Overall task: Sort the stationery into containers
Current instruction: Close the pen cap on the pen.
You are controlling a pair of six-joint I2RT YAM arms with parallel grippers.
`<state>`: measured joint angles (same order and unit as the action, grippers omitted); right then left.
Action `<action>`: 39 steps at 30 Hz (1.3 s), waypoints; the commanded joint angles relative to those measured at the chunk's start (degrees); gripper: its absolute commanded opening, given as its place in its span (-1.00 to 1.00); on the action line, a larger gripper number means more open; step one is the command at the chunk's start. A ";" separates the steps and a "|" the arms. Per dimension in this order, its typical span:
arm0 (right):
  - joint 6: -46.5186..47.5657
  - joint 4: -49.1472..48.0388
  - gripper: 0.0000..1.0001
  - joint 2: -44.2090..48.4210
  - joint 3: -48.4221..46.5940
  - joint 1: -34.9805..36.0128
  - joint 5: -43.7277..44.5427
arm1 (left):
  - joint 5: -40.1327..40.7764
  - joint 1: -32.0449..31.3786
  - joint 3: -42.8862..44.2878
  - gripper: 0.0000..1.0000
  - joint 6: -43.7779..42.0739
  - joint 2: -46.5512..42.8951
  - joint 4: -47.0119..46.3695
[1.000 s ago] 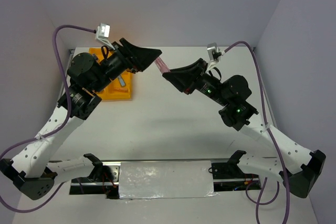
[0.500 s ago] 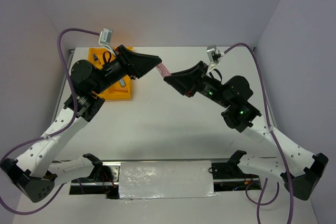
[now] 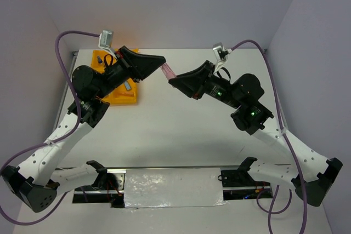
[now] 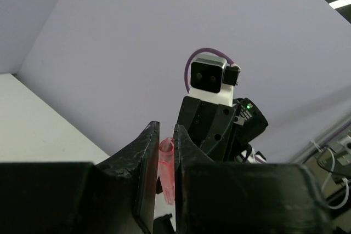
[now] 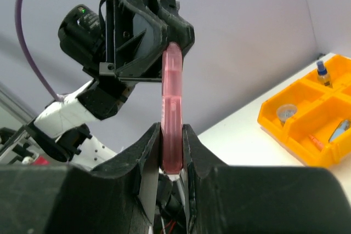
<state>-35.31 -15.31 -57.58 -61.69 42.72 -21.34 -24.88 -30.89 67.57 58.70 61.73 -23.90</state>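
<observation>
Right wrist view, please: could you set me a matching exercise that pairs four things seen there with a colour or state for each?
Things:
1. pink piece
2. bottle
3. jar
4. tray

Colours or states:
A. orange-yellow, divided into compartments
B. blue-capped, inside a compartment
C. held in the air by the left gripper and the right gripper
D. round, grey-clear, inside a compartment

Pairs: 1-C, 2-B, 3-D, 4-A.
</observation>
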 commanded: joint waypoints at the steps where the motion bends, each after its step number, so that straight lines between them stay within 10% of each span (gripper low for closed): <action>1: -0.72 -4.11 -1.00 -2.87 -6.24 -0.36 0.78 | -6.06 -2.94 -2.44 -1.00 -2.26 -0.12 3.33; 7: -2.04 -6.31 -1.00 -6.58 -10.64 -0.53 -0.63 | -2.72 -8.13 -4.11 -1.00 -4.65 -0.82 6.59; 11: -2.57 -6.14 -1.00 -5.53 -8.01 -0.53 -1.33 | 1.68 -7.95 -2.80 -0.26 -6.66 -3.20 10.62; 18: -2.40 -5.35 -1.00 -3.07 -4.76 -0.53 -0.54 | 1.51 -7.25 -1.56 0.03 -7.37 -2.06 12.57; 23: -2.31 -5.34 -1.00 -2.01 -3.00 -0.53 -1.33 | 1.24 -6.28 -2.71 -0.50 -5.96 -2.15 9.93; 30: -3.45 -7.53 -1.00 -2.27 -0.10 -0.53 -9.23 | -0.43 -2.86 -2.18 -0.51 -3.77 -0.74 5.54; 33: -3.71 -6.84 -1.00 -3.33 -0.62 -0.53 -12.40 | -1.92 -2.42 -1.48 -1.00 -2.97 0.66 3.87; 36: -3.63 -5.09 -0.57 -3.06 0.16 -0.71 -11.45 | -0.87 -1.98 -0.95 -1.00 -3.59 1.54 5.26; 39: -4.85 -1.85 0.43 -2.45 1.65 -2.90 -9.95 | 4.65 -0.67 0.19 -1.00 -4.64 1.64 12.37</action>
<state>-40.03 -17.02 -61.21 -61.21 40.82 -28.42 -25.71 -33.19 65.73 54.28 62.46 -15.77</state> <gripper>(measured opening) 0.614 0.304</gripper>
